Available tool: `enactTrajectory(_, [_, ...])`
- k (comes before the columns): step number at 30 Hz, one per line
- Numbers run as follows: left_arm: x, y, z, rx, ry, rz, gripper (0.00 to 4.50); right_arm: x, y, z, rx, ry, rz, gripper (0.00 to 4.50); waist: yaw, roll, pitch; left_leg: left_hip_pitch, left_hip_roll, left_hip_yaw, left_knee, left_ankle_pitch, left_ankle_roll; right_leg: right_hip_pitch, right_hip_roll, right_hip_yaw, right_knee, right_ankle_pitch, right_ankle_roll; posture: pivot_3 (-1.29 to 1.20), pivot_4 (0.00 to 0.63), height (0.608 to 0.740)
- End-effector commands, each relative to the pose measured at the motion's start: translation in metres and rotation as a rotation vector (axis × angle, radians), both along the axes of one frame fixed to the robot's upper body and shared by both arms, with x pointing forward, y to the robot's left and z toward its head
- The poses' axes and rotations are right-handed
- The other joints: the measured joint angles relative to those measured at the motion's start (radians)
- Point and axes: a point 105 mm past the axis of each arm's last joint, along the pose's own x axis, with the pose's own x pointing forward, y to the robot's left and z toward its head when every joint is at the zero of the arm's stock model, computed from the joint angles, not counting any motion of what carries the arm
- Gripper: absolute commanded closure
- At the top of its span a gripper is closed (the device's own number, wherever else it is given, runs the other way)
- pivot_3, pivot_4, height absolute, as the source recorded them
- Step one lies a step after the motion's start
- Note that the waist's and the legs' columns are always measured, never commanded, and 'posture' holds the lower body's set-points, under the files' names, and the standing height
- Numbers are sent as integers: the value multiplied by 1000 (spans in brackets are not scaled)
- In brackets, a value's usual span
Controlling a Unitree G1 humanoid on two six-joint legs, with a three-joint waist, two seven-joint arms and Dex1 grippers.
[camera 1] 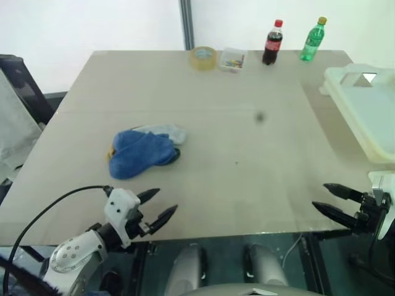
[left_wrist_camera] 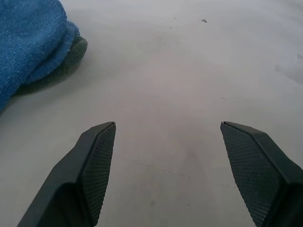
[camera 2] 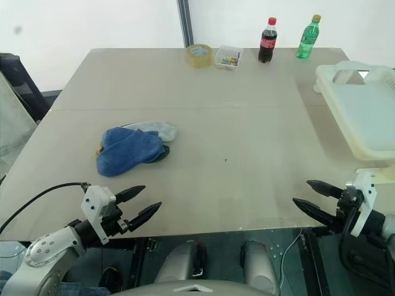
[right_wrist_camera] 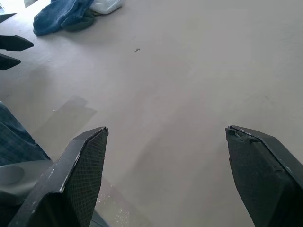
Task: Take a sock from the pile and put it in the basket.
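Observation:
The pile point(camera 1: 143, 151) lies on the left half of the table: royal blue socks on top, a light grey one behind, a dark one under the right edge, a bit of yellow at the left. The blue socks point(left_wrist_camera: 28, 42) also appear in the left wrist view, and the pile point(right_wrist_camera: 71, 14) in the right wrist view. The cream-white basket point(camera 1: 364, 108) sits at the table's right edge. My left gripper point(camera 1: 159, 206) hovers open over the near table edge, short of the pile. My right gripper point(camera 1: 324, 198) is open at the near right, below the basket. Both hold nothing.
Along the far table edge stand a roll of tape point(camera 1: 203, 58), a small clear box point(camera 1: 232, 60), a cola bottle point(camera 1: 272, 42) and a green bottle point(camera 1: 313, 39). A dark chair point(camera 1: 21, 86) stands off the table's left side. A black cable point(camera 1: 49, 209) runs to my left wrist.

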Motion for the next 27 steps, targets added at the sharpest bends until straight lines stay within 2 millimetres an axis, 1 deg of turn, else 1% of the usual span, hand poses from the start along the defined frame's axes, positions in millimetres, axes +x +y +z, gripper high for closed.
enactTrajectory(1, [1, -3, 13, -2, -51, -13, 710, 4, -4, 9, -15, -49, -3, 467, 1, 0, 0, 0, 0, 0, 0, 0, 0, 0, 0, 0, 0, 0, 0, 0, 150, 740])
enactTrajectory(19, [6, -5, 13, -11, -56, -19, 710, 7, 3, 9, -11, -55, 17, 467, 16, 0, 0, 0, 0, 1, 0, 1, 2, 0, 1, 0, 0, 1, -2, 0, 150, 740])
enactTrajectory(27, [10, -5, 14, -9, -72, -12, 710, 9, 9, 13, -1, -66, 41, 467, 16, 0, 0, 0, 0, 1, 0, 1, 2, 0, 2, 0, 0, 1, -2, 0, 150, 740])
